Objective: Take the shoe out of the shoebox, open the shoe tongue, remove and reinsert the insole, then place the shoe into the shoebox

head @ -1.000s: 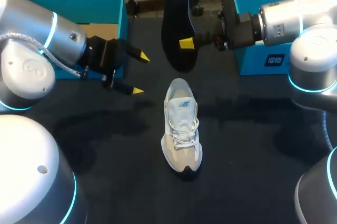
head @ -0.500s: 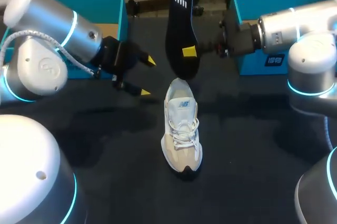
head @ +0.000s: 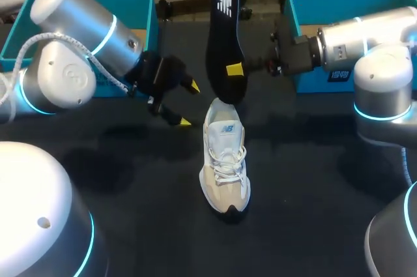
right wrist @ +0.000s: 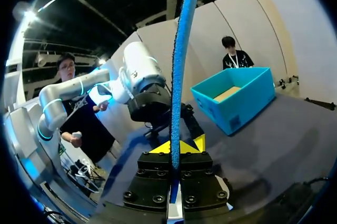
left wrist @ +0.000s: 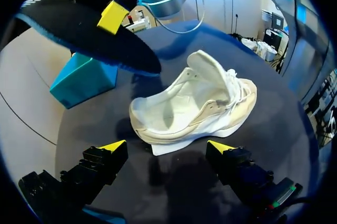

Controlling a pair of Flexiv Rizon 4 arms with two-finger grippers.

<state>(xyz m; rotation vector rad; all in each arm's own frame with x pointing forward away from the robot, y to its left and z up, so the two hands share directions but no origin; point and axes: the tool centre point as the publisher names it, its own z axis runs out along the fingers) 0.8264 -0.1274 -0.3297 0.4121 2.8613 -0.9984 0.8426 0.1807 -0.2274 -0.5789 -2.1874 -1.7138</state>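
Note:
A white and beige shoe (head: pixel 225 163) stands on the dark table, heel end toward the far side, tongue lifted; the left wrist view has the shoe (left wrist: pixel 195 103) just ahead of the fingers. My right gripper (head: pixel 234 70) is shut on a black insole (head: pixel 225 42), held on edge above the shoe's heel; the insole (left wrist: pixel 84 26) hangs over the shoe. Seen edge-on, the insole (right wrist: pixel 179 76) rises from my right gripper (right wrist: pixel 178 146). My left gripper (head: pixel 188 102) stands open just left of the heel, empty (left wrist: pixel 168 147).
A teal shoebox (head: pixel 91 13) sits at the back left behind my left arm. A second teal box (head: pixel 326 3) sits at the back right behind my right arm.
My left arm has swung right and nearer, bringing its open gripper close to the shoe's heel. The insole in the right gripper has come slightly lower and toward the shoe.

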